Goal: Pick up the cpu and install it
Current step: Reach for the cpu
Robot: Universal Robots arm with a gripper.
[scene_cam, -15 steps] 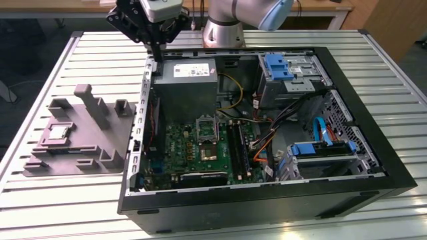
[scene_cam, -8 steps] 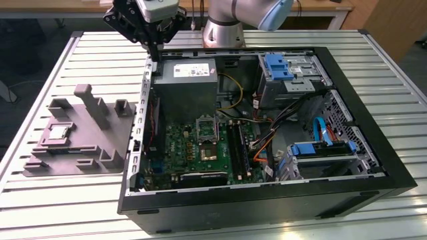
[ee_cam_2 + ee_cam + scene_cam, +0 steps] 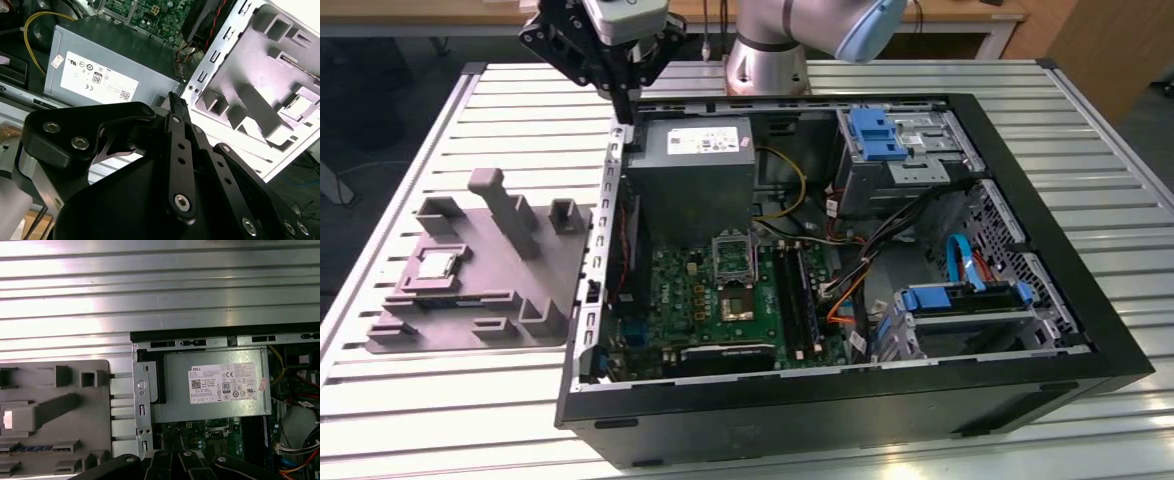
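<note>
- Silvery-topped, the cpu (image 3: 434, 265) is seen lying flat in a recess of the grey fixture (image 3: 507, 300), well apart from the computer case (image 3: 854, 415).
- It is judged light, stiff and fragile underneath — best taken by opposite edges.
- The gripper (image 3: 626, 108) is clenched on nothing, above the case's corner by the power supply (image 3: 694, 170).

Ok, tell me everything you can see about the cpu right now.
The cpu is a small flat square chip with a pale, silvery, metal-looking top. It lies flat in a shallow seat of the grey plastic fixture, which sits on the slatted table to the exterior view's left of the open computer case. Only the fixture touches it. The gripper is apart from it, over the case's corner. Its underside is hidden.
</note>
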